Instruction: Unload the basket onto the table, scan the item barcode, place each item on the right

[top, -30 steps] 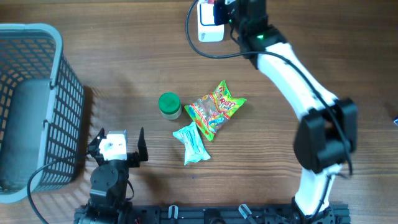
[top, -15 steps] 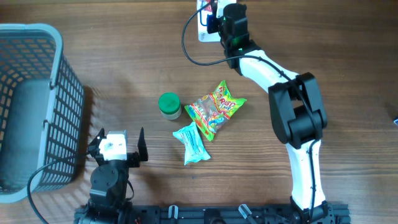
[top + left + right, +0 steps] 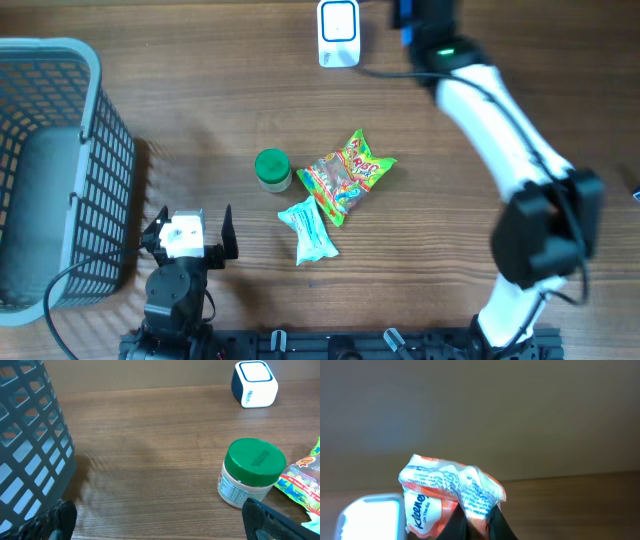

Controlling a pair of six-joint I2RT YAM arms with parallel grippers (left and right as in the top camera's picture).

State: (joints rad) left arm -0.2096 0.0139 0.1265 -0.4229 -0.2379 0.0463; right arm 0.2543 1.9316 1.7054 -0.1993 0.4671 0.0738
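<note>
An orange and white Kleenex tissue pack [image 3: 451, 495] is pinched at its lower edge by my right gripper [image 3: 476, 522], which is shut on it. Its blue printed text faces the wrist camera. The white scanner [image 3: 339, 33] stands at the table's far edge; in the right wrist view it shows as a pale block, the scanner [image 3: 370, 517], to the left of the pack. In the overhead view the right gripper [image 3: 412, 14] is at the top edge, right of the scanner, and the pack is not clear there. My left gripper [image 3: 190, 236] rests open near the front edge, nothing between its fingers.
A green-lidded jar [image 3: 272, 169], a colourful candy bag [image 3: 346, 175] and a teal packet [image 3: 310, 230] lie mid-table. A grey mesh basket [image 3: 60, 180] stands at the left. From the left wrist, the jar [image 3: 250, 472] is ahead on the right and the basket [image 3: 25, 450] on the left.
The right arm has swung to the right, carrying the tissue pack from over the scanner to the scanner's right side. The left arm has not moved.
</note>
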